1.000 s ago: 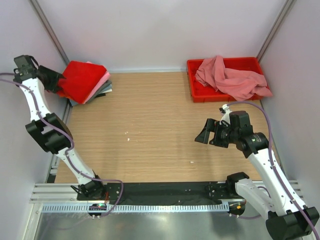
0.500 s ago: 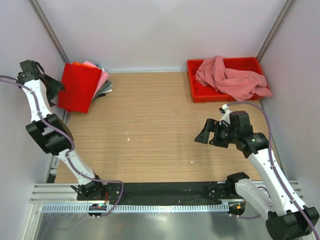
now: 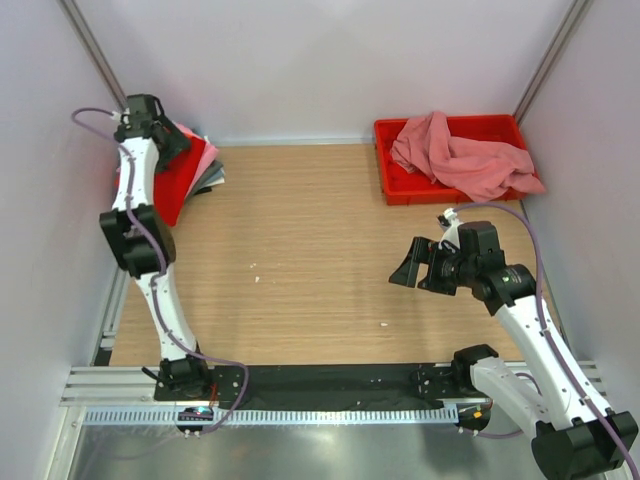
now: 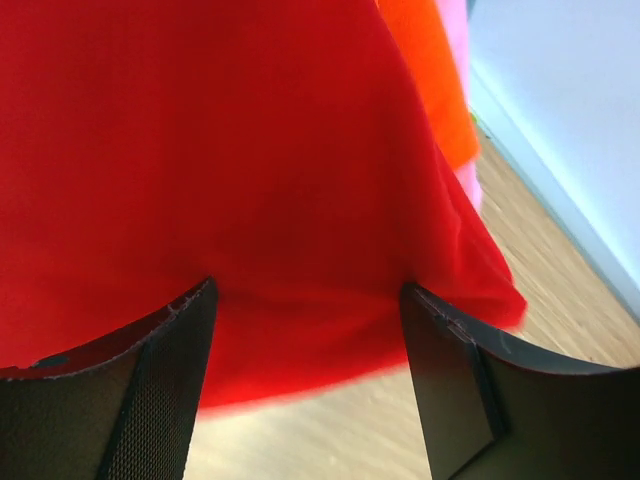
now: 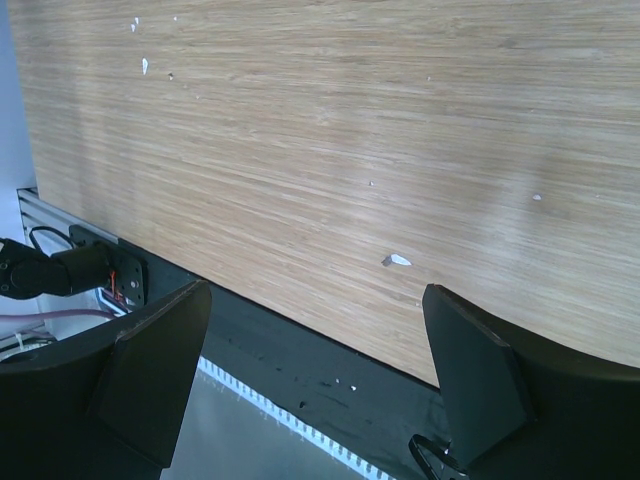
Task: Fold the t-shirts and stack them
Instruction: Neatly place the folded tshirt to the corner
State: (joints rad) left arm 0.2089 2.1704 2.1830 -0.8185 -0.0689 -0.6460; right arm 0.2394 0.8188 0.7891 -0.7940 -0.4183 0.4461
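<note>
Red cloth fills almost the whole left wrist view: a folded red t-shirt (image 4: 250,150) tops the stack in the upper left of the overhead frame. An orange shirt (image 4: 432,80) and a light pink shirt (image 3: 209,155) peek out beneath it, with a grey shirt (image 3: 216,179) lower down. The left pincer (image 4: 305,345) hangs right over this pile with its two fingers spread wide, gripping nothing; we cannot tell whether the tips touch the cloth. At the lower right of the overhead frame the right pincer (image 3: 408,268) hovers above the wooden worktop (image 3: 300,240), also spread wide and empty. A dusty pink t-shirt (image 3: 460,155) lies crumpled and unfolded in the red plastic tray (image 3: 383,165) at the upper right, part of it draped over the tray's right rim. We judge the red t-shirt to be folded and stacked, with the dusty pink t-shirt next. A pincer must reach into the tray, pinch the loose cloth and bring it to the middle of the worktop, where both arms can spread it flat for folding.
</note>
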